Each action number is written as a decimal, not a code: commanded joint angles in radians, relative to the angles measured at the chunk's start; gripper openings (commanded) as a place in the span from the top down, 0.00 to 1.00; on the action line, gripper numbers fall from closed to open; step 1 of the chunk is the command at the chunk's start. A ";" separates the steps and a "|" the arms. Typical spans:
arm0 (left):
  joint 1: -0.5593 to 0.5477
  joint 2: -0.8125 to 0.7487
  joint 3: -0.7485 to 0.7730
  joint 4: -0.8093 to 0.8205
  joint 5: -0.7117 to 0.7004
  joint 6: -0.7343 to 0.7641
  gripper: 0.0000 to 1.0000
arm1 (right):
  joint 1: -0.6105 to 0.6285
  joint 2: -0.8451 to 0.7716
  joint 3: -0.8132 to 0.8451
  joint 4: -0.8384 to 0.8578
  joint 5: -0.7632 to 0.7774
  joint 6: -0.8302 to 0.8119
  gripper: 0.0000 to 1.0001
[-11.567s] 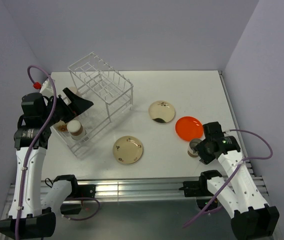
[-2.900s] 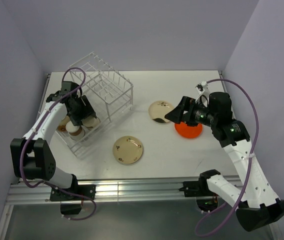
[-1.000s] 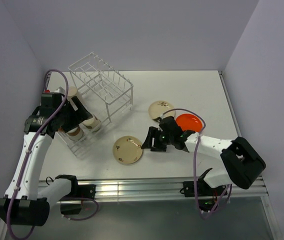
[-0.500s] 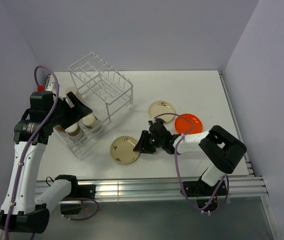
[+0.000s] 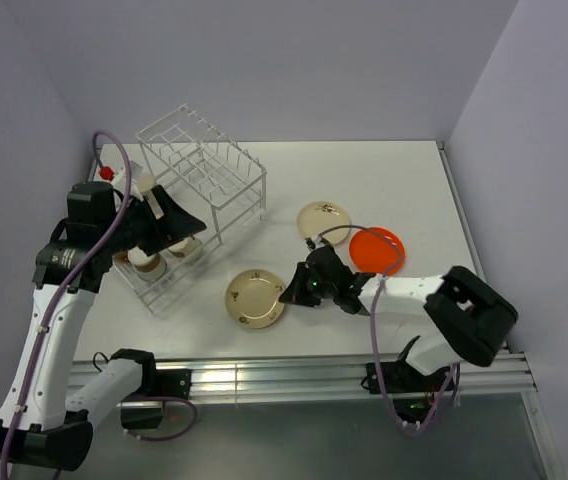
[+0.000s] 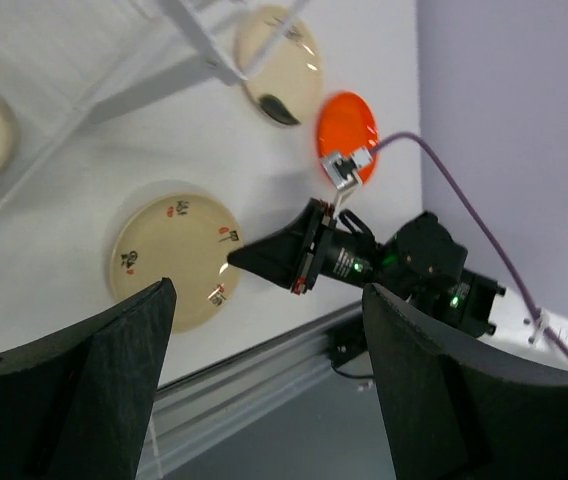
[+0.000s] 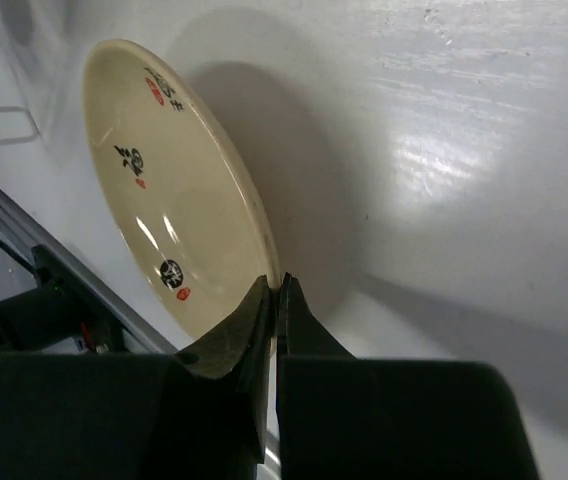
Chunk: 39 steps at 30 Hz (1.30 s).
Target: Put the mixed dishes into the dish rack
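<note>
A cream plate with brown motifs (image 5: 253, 299) (image 7: 160, 190) (image 6: 169, 262) lies in front of the dish rack. My right gripper (image 5: 288, 292) (image 7: 276, 292) is shut on that plate's right rim, one finger over and one under it. My left gripper (image 5: 186, 221) (image 6: 264, 395) hovers open and holds nothing, over the join between the rack's tall slotted box (image 5: 204, 168) and its low tray (image 5: 164, 288). At least three cups (image 5: 145, 260) stand in the tray, partly hidden by the left arm. Farther right lie a second cream plate (image 5: 324, 222) (image 6: 278, 64) and the orange plate (image 5: 376, 247) (image 6: 349, 125).
The right arm (image 5: 414, 292) stretches low across the table's front from the right, its cable looping over the orange plate. A metal rail (image 5: 284, 375) runs along the table's near edge. Purple walls close in the left, back and right.
My right gripper has closed from open onto the near cream plate's rim, and the plate shifted slightly. My left gripper has drifted right, over the rack, still open.
</note>
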 commanded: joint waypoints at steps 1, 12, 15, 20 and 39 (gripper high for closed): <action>-0.101 -0.029 -0.050 0.163 0.113 -0.021 0.18 | 0.003 -0.164 0.107 -0.231 0.075 -0.102 1.00; -0.320 -0.019 -0.118 0.265 0.016 -0.024 0.18 | 0.002 -0.426 0.354 -0.565 0.023 -0.188 1.00; -0.326 -0.009 -0.081 0.205 -0.029 0.013 0.19 | 0.002 -0.469 0.363 -0.584 -0.009 -0.185 1.00; -0.330 -0.002 -0.032 0.123 -0.109 0.050 0.20 | 0.002 -0.515 0.383 -0.624 -0.029 -0.195 1.00; -0.376 -0.020 -0.101 0.188 0.058 0.073 0.25 | -0.001 -0.523 0.486 -0.652 -0.107 -0.213 1.00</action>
